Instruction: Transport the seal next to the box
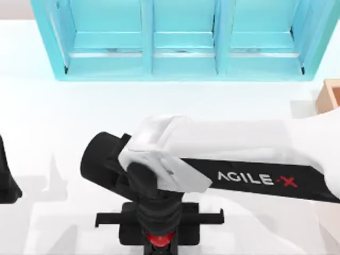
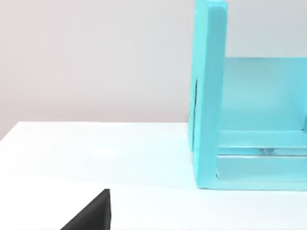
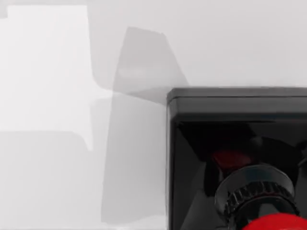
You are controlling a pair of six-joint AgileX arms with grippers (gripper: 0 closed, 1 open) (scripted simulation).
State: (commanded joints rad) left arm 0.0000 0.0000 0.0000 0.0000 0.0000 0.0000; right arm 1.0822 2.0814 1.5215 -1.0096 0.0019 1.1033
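Right arm: the white and black AgileX arm reaches in from the right side of the table (image 1: 48, 106) and bends down near the front edge, a bit left of centre in the top view.

Right gripper (image 1: 159, 234): it points straight down at the front edge, with the black crossbar of its body spread out to either side. Can't really tell how wide the fingers stand, since the wrist covers them from above.

Seal (image 1: 160, 240): just a bit of its red knob peeks out right under the wrist, so it sits directly below the gripper, in line with it. In the right wrist view the red knob (image 3: 278, 223) shows up very close to the camera, with a ribbed grey collar and the glossy black square base behind it. Whether the fingers actually touch it, no idea.

Box (image 1: 329, 95): a tan corner of it sits at the right edge of the table, well apart from the seal.

Cabinet (image 1: 180, 48): a big turquoise shelf unit along the back of the table.

Left arm: parked at the left edge, with a dark bit of its gripper (image 1: 6, 180) visible there.
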